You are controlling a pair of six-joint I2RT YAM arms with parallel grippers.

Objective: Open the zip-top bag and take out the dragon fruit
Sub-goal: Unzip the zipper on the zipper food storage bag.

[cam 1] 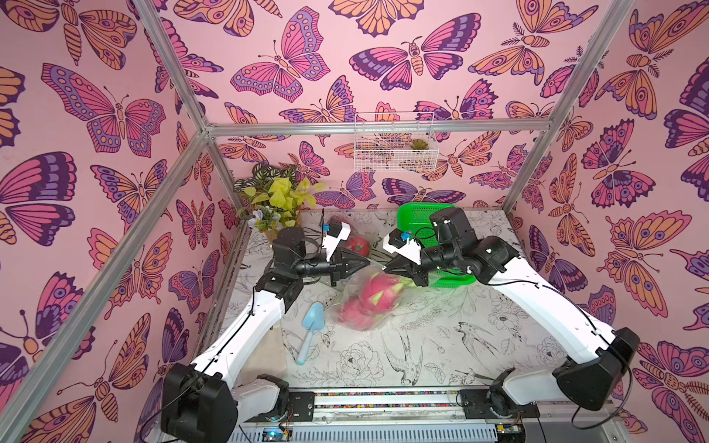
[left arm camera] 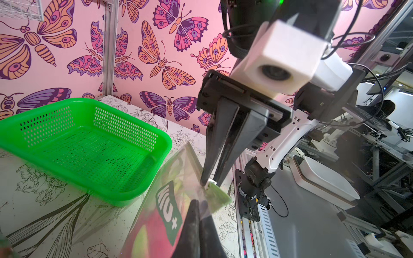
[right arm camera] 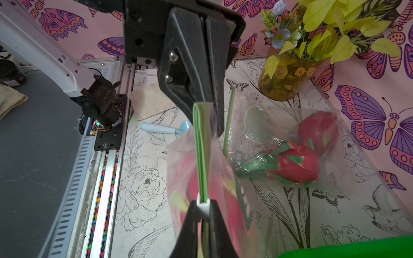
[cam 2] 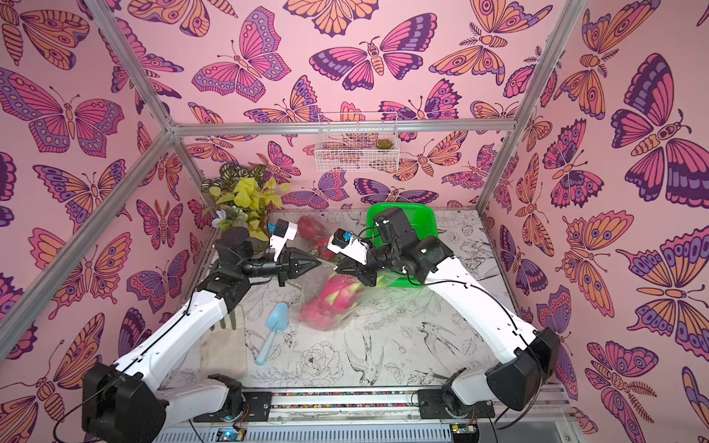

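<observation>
i see clear zip-top plastic bag point(cam 1: 360, 303) lifted off floral-print table point(cam 1: 441, 345). left gripper point(right arm camera: 212, 107) clamped on green zip strip point(right arm camera: 202, 152). right gripper point(right arm camera: 203, 207) clamped on white zipper slider point(right arm camera: 203, 206) on same strip. magenta-pink dragon fruit with green-tipped scales point(cam 1: 378, 293) inside hanging bag, blurred. second bag with dragon fruit point(right arm camera: 297, 165) lies on table behind. green perforated plastic basket point(left arm camera: 89, 145) just beside right gripper.
</observation>
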